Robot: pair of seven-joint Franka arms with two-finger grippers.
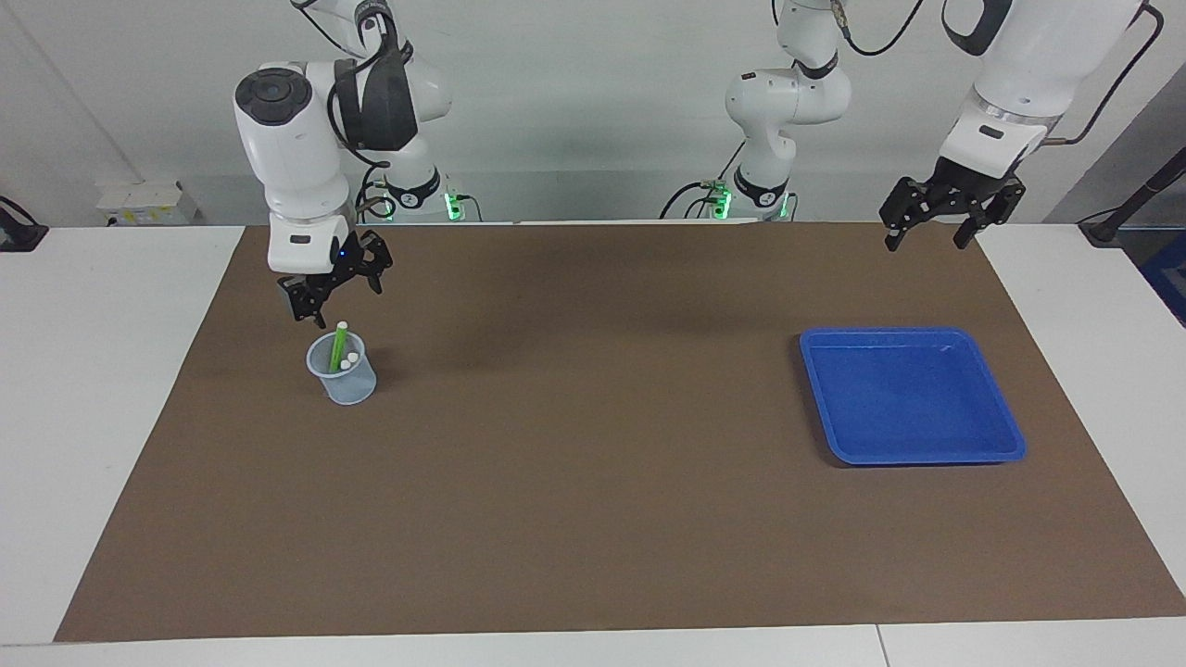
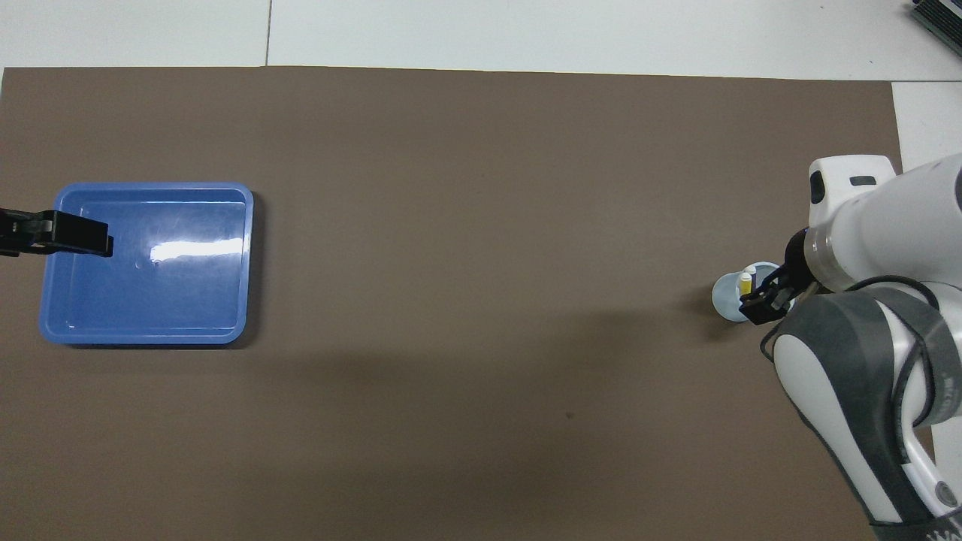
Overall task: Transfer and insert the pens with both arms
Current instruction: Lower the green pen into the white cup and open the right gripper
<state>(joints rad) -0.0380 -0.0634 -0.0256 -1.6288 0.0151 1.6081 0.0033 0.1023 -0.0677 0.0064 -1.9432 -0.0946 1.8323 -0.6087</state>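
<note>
Bright even overhead light; soft arm shadows on brown mat [image 1: 593, 519]; white glare patch in blue tray [image 2: 225, 330]; sharp focus.

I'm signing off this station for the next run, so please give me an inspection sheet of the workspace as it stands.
Surface: brown mat on a white table, bare between cup and tray.
Job's things: pens stand in a clear cup toward the right arm's end; blue tray holds nothing.
Clutter: nothing seen.
Grippers: right gripper open, above the cup; left gripper open, raised, waiting.
Cables: black cables by the arm bases.
Surroundings: white wall; white box at the table edge.
</note>
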